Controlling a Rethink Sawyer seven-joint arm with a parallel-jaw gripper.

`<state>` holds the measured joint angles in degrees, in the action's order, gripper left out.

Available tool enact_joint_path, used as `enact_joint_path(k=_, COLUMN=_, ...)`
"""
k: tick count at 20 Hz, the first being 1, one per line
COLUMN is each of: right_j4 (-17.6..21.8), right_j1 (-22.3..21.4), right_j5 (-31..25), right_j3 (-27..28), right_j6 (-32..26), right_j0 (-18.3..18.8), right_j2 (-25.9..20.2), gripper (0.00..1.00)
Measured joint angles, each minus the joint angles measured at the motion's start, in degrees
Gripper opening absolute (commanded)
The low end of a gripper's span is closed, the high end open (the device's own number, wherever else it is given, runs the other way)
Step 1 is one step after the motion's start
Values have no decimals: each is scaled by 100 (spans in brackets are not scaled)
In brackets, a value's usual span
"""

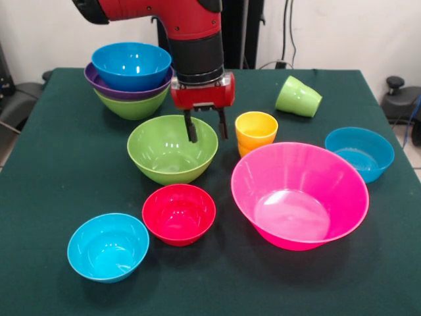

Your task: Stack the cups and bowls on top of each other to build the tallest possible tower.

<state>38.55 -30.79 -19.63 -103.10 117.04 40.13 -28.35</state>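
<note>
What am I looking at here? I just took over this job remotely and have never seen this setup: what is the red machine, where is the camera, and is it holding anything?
The red and black machine is a robot arm; its tool hangs open above the right rim of a lime green bowl, holding nothing. The single camera looks across the table toward the robot. At the far left stands the tower so far: blue bowl in purple in green. Loose on the cloth are a huge pink bowl, a red bowl, a cyan bowl, a blue bowl, an upright yellow-orange cup and a light green cup lying on its side.
</note>
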Motion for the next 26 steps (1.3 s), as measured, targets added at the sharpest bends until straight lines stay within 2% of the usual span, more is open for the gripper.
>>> enact_joint_path(k=11, right_j4=244, right_j1=259, right_j5=0, right_j3=172, right_j6=0, right_j0=-141, right_j2=-1, gripper=100)
enact_joint_path(k=24, right_j4=245, right_j1=417, right_j5=1, right_j3=261, right_j6=0, right_j0=-154, right_j2=18, gripper=100)
enact_joint_path(k=25, right_j4=281, right_j1=420, right_j5=1, right_j3=268, right_j6=0, right_j0=-166, right_j2=23, gripper=0)
enact_joint_path(k=26, right_j4=284, right_j1=418, right_j5=1, right_j3=268, right_j6=0, right_j0=-166, right_j2=23, gripper=0)
